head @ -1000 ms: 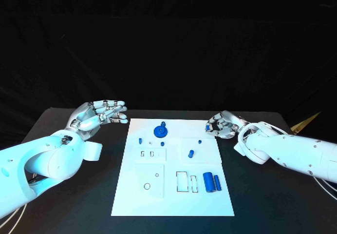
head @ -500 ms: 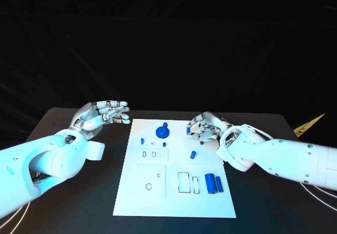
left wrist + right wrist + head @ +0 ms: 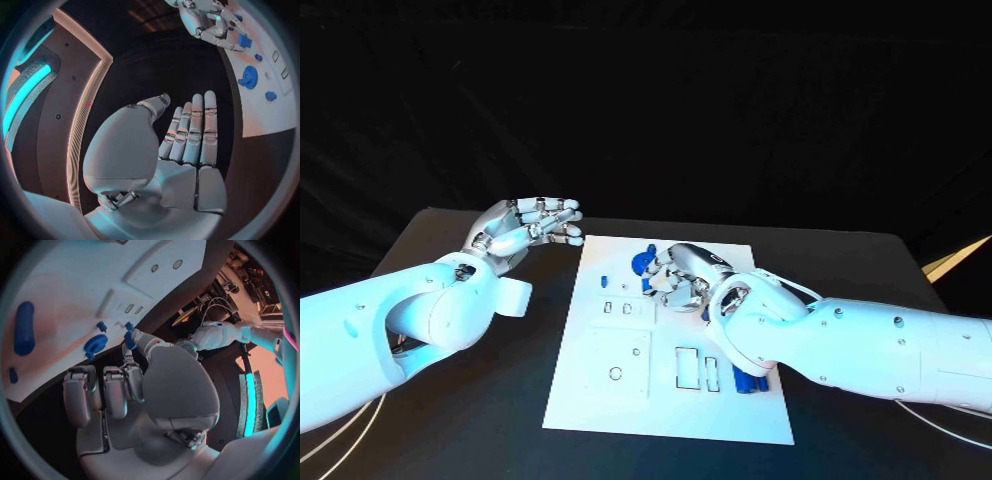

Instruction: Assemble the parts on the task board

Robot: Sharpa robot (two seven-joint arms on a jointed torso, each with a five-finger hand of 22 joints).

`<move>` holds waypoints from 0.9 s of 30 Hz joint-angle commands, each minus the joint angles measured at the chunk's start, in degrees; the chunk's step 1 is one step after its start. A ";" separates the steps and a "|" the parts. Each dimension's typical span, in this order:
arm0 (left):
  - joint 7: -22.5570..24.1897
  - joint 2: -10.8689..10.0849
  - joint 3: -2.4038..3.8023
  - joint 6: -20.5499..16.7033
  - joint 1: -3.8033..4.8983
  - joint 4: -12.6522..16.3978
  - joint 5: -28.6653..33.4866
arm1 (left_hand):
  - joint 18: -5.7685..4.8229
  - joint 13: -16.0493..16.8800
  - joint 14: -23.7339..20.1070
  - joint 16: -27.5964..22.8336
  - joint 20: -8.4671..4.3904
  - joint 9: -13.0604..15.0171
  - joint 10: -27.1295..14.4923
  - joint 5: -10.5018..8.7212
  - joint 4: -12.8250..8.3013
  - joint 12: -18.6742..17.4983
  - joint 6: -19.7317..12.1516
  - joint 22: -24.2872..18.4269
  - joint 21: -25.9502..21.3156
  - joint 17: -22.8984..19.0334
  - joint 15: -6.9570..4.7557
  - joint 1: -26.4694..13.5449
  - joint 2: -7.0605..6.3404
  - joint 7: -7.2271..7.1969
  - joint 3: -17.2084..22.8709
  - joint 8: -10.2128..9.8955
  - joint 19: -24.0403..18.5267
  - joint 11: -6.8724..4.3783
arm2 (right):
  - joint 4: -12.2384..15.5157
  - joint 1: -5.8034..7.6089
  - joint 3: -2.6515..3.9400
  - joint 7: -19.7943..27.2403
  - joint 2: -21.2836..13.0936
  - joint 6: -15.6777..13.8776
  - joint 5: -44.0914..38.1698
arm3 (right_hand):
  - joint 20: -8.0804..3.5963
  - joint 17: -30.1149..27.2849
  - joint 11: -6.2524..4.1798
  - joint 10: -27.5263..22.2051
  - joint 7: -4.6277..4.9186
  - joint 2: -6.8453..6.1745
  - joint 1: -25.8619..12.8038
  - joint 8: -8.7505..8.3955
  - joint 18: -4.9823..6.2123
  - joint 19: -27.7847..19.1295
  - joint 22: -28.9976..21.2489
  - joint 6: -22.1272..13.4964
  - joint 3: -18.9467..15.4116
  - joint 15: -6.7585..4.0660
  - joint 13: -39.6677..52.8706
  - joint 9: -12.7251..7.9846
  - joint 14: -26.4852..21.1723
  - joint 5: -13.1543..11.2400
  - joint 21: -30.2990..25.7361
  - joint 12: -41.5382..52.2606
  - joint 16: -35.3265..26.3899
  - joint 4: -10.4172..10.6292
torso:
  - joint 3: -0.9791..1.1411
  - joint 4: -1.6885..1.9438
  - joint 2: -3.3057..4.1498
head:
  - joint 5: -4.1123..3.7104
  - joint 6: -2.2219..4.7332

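Black bench [image 3: 473,400] is carrying the white board [image 3: 632,400], and I am judging the assembly as barely begun: a blue wheel [image 3: 643,262] is sitting near the far edge, small blue pegs [image 3: 606,280] are lying loose beside it, and two blue cylinders [image 3: 744,380] are lying near my right forearm. My right hand [image 3: 678,280] is hovering over the board with fingers curled; whether it is holding a peg I cannot tell. My left hand [image 3: 524,228] is hanging off the board, fingers straight, holding nothing. My left wrist camera is showing that flat palm [image 3: 187,145] plainly.
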 commanded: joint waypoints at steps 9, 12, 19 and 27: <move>0.00 0.30 0.02 0.30 0.02 0.09 0.04 | 0.56 0.65 -0.71 1.12 -0.23 1.11 0.14 0.04 0.28 -0.79 -0.40 1.12 0.86 0.92 -0.13 -1.03 0.11 0.69 -0.34 -0.40 -0.81 0.16 | -1.21 -2.07 -0.36 -2.71 3.42 0.65 -3.91 | -0.82 15.62 -0.67 0.85 -0.64 1.05 -2.33 4.79 -1.70 5.61 14.63 1.75 3.54 -0.57 7.66 3.31 6.46 0.50 1.22 1.14 0.78 -0.31 | 0.07 0.06 0.07 | 0.48 -0.53; -0.01 0.29 0.02 0.33 0.02 0.07 0.04 | 0.56 0.65 -0.71 1.12 -0.23 1.11 0.14 0.04 0.28 -0.79 -0.40 1.12 0.86 0.92 -0.13 -1.03 0.11 0.69 -0.34 -0.40 -0.81 0.16 | -1.39 -2.42 -0.39 -2.83 3.76 0.84 -4.80 | -0.83 15.62 -0.66 0.81 -0.61 0.98 -2.41 4.80 -1.72 5.65 14.69 1.68 3.54 -0.57 7.61 3.33 6.46 0.48 1.31 1.08 0.78 -0.34 | 0.11 -0.03 0.04 | 0.55 -0.63; -0.04 0.42 0.01 0.46 0.02 -0.09 0.04 | 0.56 0.65 -0.71 1.12 -0.23 1.11 0.14 0.04 0.28 -0.79 -0.40 1.12 0.86 0.92 -0.13 -1.03 0.11 0.69 -0.34 -0.40 -0.81 0.16 | -1.66 -3.20 -0.43 -3.14 4.41 1.22 -6.82 | -0.83 15.62 -0.61 0.86 -0.55 0.76 -2.84 4.90 -1.73 5.65 14.70 1.52 3.50 -0.55 7.68 3.39 6.46 0.44 1.31 1.14 0.78 -0.34 | 0.14 -0.01 0.07 | 0.60 -0.88; -0.08 0.43 -0.01 0.56 0.01 -0.20 0.04 | 0.56 0.65 -0.71 1.12 -0.23 1.11 0.14 0.04 0.28 -0.79 -0.40 1.12 0.86 0.92 -0.13 -1.03 0.11 0.69 -0.34 -0.40 -0.81 0.16 | -2.23 -3.63 -0.46 -3.64 4.71 1.61 -8.38 | -0.83 15.62 -0.59 0.87 -0.54 0.69 -2.99 4.94 -1.74 5.68 14.73 1.47 3.49 -0.54 7.69 3.41 6.46 0.43 1.36 1.15 0.78 -0.32 | 0.14 -0.01 0.07 | 0.67 -1.11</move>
